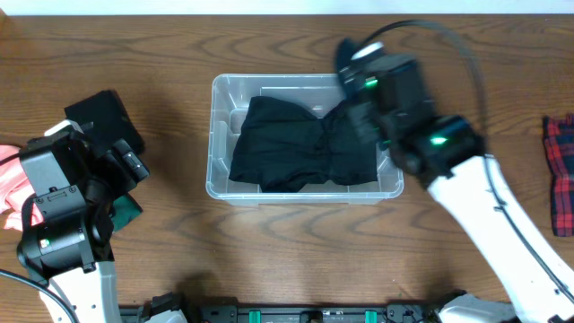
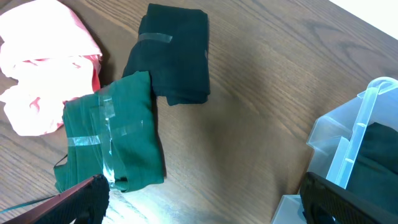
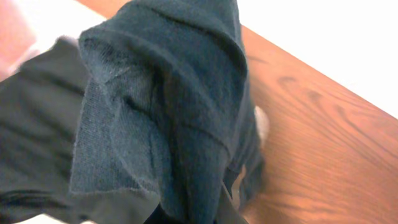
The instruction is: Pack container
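Wooden table (image 1: 296, 260): container (image 1: 218, 135) stands upright at centre, holding a black garment (image 1: 296, 157) spread across most of its length. Right gripper (image 1: 363, 112) moves high over the container's right end. The dark blue cloth it holds fills its wrist view and hides the fingers. Left gripper (image 2: 205, 186) hangs wide apart and empty above a green bundle (image 2: 112, 137), near a folded black piece (image 2: 177, 53) and a pink garment (image 2: 43, 62).

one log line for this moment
packing | right gripper holding dark blue cloth high above container, jaws hidden | left gripper open, empty, near green garment
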`<state>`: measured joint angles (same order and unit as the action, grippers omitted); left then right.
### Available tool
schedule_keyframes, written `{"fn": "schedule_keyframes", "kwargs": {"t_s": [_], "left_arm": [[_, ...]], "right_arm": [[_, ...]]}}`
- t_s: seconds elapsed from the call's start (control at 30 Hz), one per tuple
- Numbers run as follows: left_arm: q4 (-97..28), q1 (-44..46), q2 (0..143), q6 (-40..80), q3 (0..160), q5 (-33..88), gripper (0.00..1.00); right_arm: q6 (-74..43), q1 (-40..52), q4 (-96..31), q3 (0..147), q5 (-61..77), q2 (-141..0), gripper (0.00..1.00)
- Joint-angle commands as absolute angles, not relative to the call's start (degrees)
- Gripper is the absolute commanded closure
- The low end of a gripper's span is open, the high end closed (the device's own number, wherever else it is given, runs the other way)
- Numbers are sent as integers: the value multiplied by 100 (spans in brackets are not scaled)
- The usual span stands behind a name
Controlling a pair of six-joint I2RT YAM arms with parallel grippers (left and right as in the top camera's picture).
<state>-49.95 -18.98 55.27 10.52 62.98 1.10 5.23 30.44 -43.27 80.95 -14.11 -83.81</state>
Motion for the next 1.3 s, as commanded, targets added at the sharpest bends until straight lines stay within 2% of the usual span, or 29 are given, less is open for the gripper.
{"fn": "schedule_keyframes", "kwargs": {"t_s": [0.0,0.43,0.9,1.07,1.1,1.17,1.23,1.27], "left_arm": [[-5013,-1916,5535,1066,6399,102,2],[-5011,-1916,5535,1066,6399,102,2],[-5013,-1918,5535,1066,6399,102,2],[-5011,-1916,5535,1066,6399,102,2],[-5013,-1916,5535,1066,6399,102,2],[-5013,-1916,5535,1066,6399,102,2],[-5011,-1916,5535,1066,6399,102,2],[-5011,-1916,5535,1066,6399,102,2]], "right_arm": [[303,3485,-4351,8119,-1496,-8792,99],[27,4705,-4456,8114,-1306,-9760,99],[54,4989,-4123,8040,-674,-9767,99],[567,5201,-4134,8040,-362,-9767,99],[567,5223,-4134,8040,-362,-9767,89],[565,5238,-4141,8040,-362,-9767,53],[565,5238,-4145,8040,-362,-9767,32],[565,5238,-4145,8040,-362,-9767,27]]}}
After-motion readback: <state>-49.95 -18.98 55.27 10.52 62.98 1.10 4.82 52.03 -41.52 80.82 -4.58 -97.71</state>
